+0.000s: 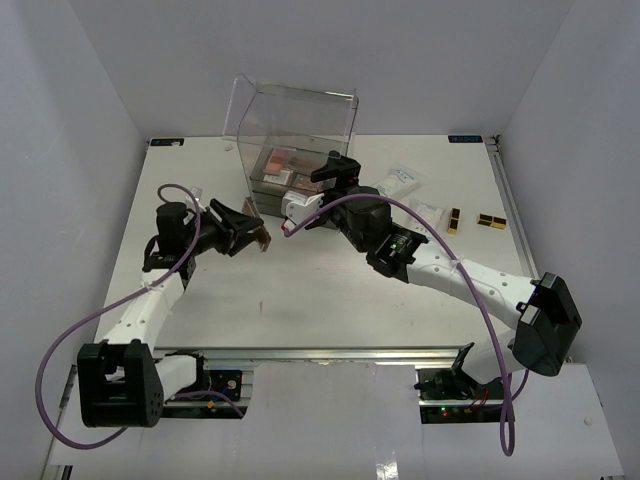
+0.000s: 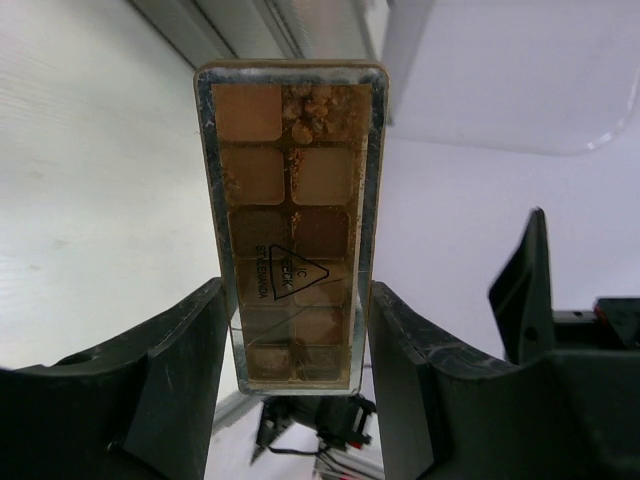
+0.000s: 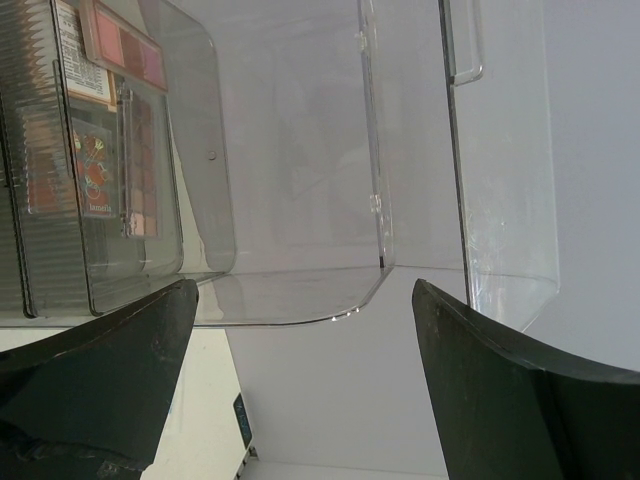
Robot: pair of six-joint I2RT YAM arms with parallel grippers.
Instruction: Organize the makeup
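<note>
My left gripper [image 1: 248, 232] is shut on a long brown eyeshadow palette [image 1: 263, 238], held off the table left of the clear box. In the left wrist view the palette [image 2: 292, 220] stands between the two fingers of the gripper [image 2: 297, 330]. My right gripper [image 1: 336, 172] is open and empty at the right front of the clear plastic box [image 1: 290, 125]. In the right wrist view the gripper [image 3: 305, 310] faces the box's raised lid [image 3: 300, 150]. Pink and orange palettes [image 1: 283, 162] lie inside the box and also show in the right wrist view [image 3: 125, 50].
Two white-and-blue clear packets [image 1: 400, 180] [image 1: 428, 212] lie on the table right of the box. Two small brown-gold items [image 1: 454, 220] [image 1: 490, 221] lie further right, near the table's right edge. The box lid stands open toward the back wall.
</note>
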